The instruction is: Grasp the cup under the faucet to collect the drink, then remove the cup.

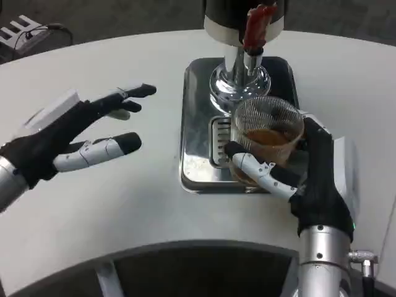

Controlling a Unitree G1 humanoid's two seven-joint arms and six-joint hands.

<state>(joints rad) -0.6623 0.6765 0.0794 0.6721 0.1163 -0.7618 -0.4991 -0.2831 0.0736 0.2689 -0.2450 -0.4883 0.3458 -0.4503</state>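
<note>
Right now my right hand [309, 179] wraps the cup [267, 133] at mid-wall, over the drip tray's [198, 124] front-right part, below the faucet [255, 37]; left hand [74, 136] spread, holding nothing; cup's clear, thin, prob. slippery, w/ liquid inside; keep it level, grip firm.

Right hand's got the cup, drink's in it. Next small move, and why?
Probably draw the cup back off the drip tray, kept level. The right hand holds it, brown drink sits inside, and it stands below the faucet. The left hand hovers open aside.
</note>
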